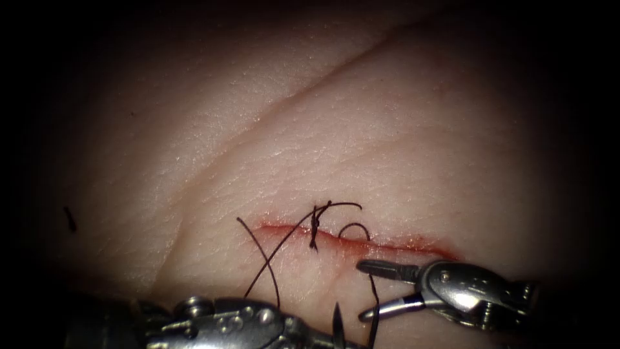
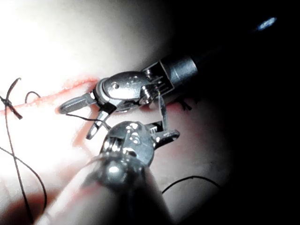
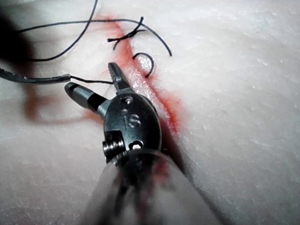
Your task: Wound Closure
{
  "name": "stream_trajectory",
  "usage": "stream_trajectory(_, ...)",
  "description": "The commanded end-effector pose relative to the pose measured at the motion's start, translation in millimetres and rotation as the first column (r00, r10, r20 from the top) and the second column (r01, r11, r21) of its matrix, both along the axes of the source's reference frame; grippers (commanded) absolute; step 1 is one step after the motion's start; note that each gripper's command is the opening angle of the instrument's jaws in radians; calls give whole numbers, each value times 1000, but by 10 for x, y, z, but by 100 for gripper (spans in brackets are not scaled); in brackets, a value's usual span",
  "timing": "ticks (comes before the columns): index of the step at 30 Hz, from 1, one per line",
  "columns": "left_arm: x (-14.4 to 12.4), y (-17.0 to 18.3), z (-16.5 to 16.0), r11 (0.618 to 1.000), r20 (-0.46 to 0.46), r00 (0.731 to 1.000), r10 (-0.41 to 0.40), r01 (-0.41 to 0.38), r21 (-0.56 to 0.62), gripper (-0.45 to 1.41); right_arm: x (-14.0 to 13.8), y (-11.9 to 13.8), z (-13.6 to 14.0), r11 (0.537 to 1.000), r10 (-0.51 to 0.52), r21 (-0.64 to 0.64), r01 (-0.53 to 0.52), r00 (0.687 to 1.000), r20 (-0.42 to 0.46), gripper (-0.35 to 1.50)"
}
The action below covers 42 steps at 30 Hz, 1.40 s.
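The needle [image 2: 161, 108], clear of the tissue [image 1: 387, 129] and roughly upright below the cut [image 1: 361, 240], seems held in the closed fingers of the left tool [image 2: 165, 132], at what point on its curve is unclear, while the right tool [image 1: 361, 291], just to its right, holds nothing, its fingers wide astride the thread [image 1: 374, 294].

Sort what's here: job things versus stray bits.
Job: tissue, cut, knot, thread, needle held off the tissue by left tool, grip spot unclear; right tool open, empty.
Stray: dark scrap left of cut; red fluid.
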State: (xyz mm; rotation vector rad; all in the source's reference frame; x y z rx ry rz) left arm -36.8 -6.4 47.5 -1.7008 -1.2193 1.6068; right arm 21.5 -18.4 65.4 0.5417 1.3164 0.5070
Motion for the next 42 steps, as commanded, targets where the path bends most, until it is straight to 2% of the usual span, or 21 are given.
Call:
stream_trajectory(1,-4,-5,1,1000,0,1000,0,0,-7,-45,4,-6,10,1000,-4,0,4,1000,8,111)
stream_trajectory(8,18,-11,-49,993,-5,999,-42,41,-115,-45,4,-14,27,999,-25,-24,27,996,90,106)
stream_trajectory(18,33,-9,-67,984,-24,997,-78,73,-165,-45,-1,-17,40,999,-7,-29,12,985,171,98)
stream_trajectory(20,35,-10,-68,981,-32,996,-86,79,-177,-45,-2,-17,41,1000,-5,-29,10,985,174,88)
stream_trajectory(22,37,-10,-69,980,-31,996,-89,82,-182,-45,-3,-17,41,1000,-5,-29,10,984,175,63)
stream_trajectory(23,38,-11,-70,980,-31,996,-89,82,-182,-45,-4,-17,40,1000,-5,-29,10,985,175,39)
stream_trajectory(24,38,-11,-71,979,-30,996,-90,82,-187,-45,-5,-18,39,1000,-6,-29,11,985,174,-13)
stream_trajectory(25,39,-11,-72,976,-38,995,-98,88,-200,-45,-6,-18,37,1000,-7,-28,12,985,174,-35)
stream_trajectory(33,50,-7,-61,933,-122,974,-190,141,-330,-45,-5,-28,6,1000,-10,-14,12,985,171,-35)
stream_trajectory(42,71,9,-25,874,-187,937,-296,187,-448,-45,1,-57,-61,999,-37,5,37,981,189,-35)
